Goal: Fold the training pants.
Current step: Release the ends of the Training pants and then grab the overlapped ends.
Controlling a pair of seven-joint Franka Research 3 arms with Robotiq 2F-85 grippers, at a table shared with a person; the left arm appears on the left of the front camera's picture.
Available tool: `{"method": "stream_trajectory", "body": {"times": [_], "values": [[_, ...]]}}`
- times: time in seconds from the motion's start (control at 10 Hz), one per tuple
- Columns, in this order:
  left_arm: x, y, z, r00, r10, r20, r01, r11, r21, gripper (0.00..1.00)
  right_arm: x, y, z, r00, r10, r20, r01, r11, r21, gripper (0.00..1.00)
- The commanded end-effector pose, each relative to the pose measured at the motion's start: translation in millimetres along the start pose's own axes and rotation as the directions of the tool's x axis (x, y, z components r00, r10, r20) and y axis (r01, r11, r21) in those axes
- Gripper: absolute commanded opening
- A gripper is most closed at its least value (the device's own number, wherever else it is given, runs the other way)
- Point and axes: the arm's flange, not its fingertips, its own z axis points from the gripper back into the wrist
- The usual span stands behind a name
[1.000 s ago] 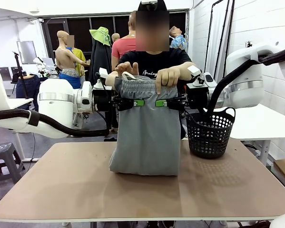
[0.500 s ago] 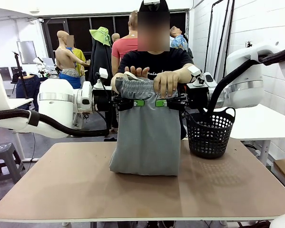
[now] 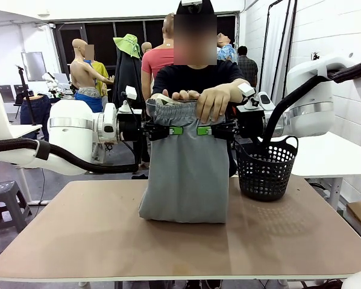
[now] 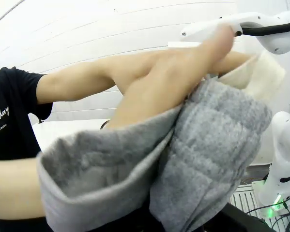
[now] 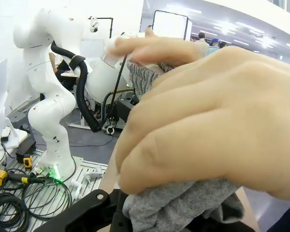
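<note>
The light grey training pants (image 3: 183, 174) hang upright between the two arms, and their lower end rests bunched on the table (image 3: 78, 235). My left gripper (image 3: 172, 130) is shut on the cloth just under the waistband from picture left. From the right, my right gripper (image 3: 207, 130) pinches it at the same height. A person behind the table lays both hands (image 3: 211, 99) over the gathered waistband. In the left wrist view the grey fabric (image 4: 207, 145) lies under the person's forearm (image 4: 135, 77). The right wrist view has a hand (image 5: 217, 111) pressing on the grey cloth (image 5: 178, 205).
A black plastic mesh basket (image 3: 266, 168) stands on the table right of the pants, close to my right arm. The brown tabletop in front of the pants and to the left is bare. A white table (image 3: 331, 153) stands behind at the right.
The person's hands have dropped and flattened onto the waistband, pushing its top over. Both grippers and the hanging pants have stayed in place.
</note>
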Motion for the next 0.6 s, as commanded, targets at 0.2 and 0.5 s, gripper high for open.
{"method": "stream_trajectory", "body": {"times": [0.2, 0.5], "values": [[3.7, -0.8, 0.3, 1.000, -0.003, 0.009, 0.003, 1.000, 0.007, 0.00, -1.7, 2.6, -1.8, 1.000, 0.004, 0.027, -0.004, 1.000, 0.001, 0.00], [3.7, -0.8, 0.3, 1.000, -0.003, 0.009, 0.003, 1.000, 0.007, 0.00, -1.7, 2.6, -1.8, 1.000, 0.004, 0.027, -0.004, 1.000, 0.001, 0.00]]}}
